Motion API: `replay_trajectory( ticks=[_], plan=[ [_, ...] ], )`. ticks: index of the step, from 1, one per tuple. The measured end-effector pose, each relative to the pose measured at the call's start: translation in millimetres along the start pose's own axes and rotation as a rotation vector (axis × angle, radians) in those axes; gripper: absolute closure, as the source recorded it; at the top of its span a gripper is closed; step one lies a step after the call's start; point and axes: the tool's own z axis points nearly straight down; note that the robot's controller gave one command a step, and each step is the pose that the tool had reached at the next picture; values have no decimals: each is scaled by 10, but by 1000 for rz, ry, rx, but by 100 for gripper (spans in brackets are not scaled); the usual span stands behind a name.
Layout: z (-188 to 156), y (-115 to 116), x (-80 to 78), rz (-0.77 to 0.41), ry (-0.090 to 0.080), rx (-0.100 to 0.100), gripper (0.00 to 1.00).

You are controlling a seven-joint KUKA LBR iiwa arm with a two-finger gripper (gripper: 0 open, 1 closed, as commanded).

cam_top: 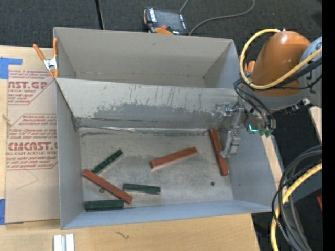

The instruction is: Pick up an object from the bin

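Just beside the pincer (231, 145), whose open-or-closed state cannot be told, a red-brown stick (222, 162) lies by the bin's (157, 72) right wall, slightly inward of the pincer, long axis along that wall

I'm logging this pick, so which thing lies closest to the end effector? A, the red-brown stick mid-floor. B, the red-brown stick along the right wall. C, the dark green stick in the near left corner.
B: the end effector hangs right beside the red-brown stick by the right wall; the mid-floor stick and the corner green stick lie well to its left.
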Motion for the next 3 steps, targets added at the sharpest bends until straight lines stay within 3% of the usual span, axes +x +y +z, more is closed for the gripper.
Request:
replay_trajectory(
  ticks=[1,2,3],
  plan=[
    [1146,513,74,37,2,-3,0],
    [1100,492,47,39,-6,0,100],
    [-963,-366,348,34,-16,5,100]
  ],
)
